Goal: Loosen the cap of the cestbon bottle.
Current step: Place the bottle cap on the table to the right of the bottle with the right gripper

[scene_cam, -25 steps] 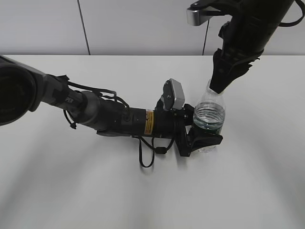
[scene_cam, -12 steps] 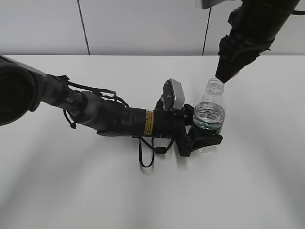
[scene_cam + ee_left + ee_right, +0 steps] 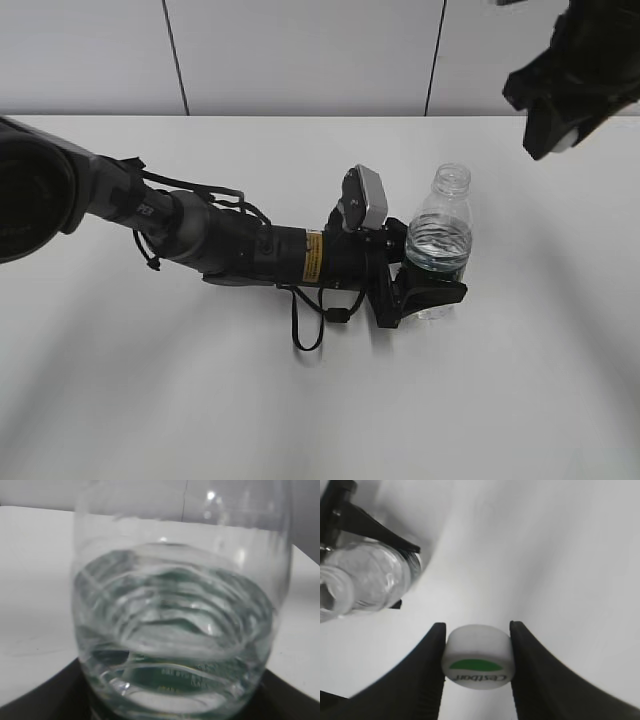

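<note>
White table (image 3: 150,400) bears the uncapped cestbon bottle (image 3: 438,245).

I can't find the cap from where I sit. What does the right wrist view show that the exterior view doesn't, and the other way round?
Only the right wrist view shows the cap clearly, white with a green mark, pinched between the right tool's fingers, off the bottle. Only the exterior view shows the whole left tool clamped around the lower part of the cestbon bottle, which stands upright on the table, and the right arm raised at upper right. Both show the bottle with its neck open and water inside.
</note>
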Robot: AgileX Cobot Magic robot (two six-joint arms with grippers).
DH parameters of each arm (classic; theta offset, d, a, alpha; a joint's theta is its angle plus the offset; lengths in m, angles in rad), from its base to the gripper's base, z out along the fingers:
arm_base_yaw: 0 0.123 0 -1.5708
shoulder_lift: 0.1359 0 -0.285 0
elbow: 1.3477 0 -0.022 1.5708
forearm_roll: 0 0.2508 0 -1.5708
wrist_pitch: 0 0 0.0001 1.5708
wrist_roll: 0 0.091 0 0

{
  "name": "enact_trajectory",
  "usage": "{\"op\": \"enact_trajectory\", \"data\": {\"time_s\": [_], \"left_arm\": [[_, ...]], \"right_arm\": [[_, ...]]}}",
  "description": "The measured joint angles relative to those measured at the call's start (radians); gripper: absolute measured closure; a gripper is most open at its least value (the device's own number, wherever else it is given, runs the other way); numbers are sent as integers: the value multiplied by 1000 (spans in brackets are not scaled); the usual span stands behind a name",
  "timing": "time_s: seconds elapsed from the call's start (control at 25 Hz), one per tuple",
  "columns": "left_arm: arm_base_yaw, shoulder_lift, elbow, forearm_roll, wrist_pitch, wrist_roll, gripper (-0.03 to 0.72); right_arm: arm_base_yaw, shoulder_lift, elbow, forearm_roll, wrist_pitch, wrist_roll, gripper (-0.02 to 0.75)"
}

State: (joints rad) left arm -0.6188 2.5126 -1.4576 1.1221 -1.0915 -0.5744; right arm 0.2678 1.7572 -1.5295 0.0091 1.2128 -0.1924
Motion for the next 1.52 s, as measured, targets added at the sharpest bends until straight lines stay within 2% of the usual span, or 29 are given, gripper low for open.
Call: {"op": "enact_trajectory", "data": {"time_s": [0.24, 0.44, 0.68, 1.08, 1.52], "left_arm": [[0, 0, 0, 0, -1, 0, 188], [0, 0, 0, 0, -2, 0, 188], [0, 0, 0, 0, -2, 0, 188], [0, 0, 0, 0, -2, 0, 188], [0, 0, 0, 0, -2, 0, 188]], "right_arm": [[-71, -23, 224, 3, -24, 33, 438], [-73, -32, 444, -1, -229, 80, 438], [-73, -31, 634, -1, -507, 153, 440], [-73, 33, 677, 3, -646, 192, 440], [-73, 49, 677, 7, -687, 192, 423]]}}
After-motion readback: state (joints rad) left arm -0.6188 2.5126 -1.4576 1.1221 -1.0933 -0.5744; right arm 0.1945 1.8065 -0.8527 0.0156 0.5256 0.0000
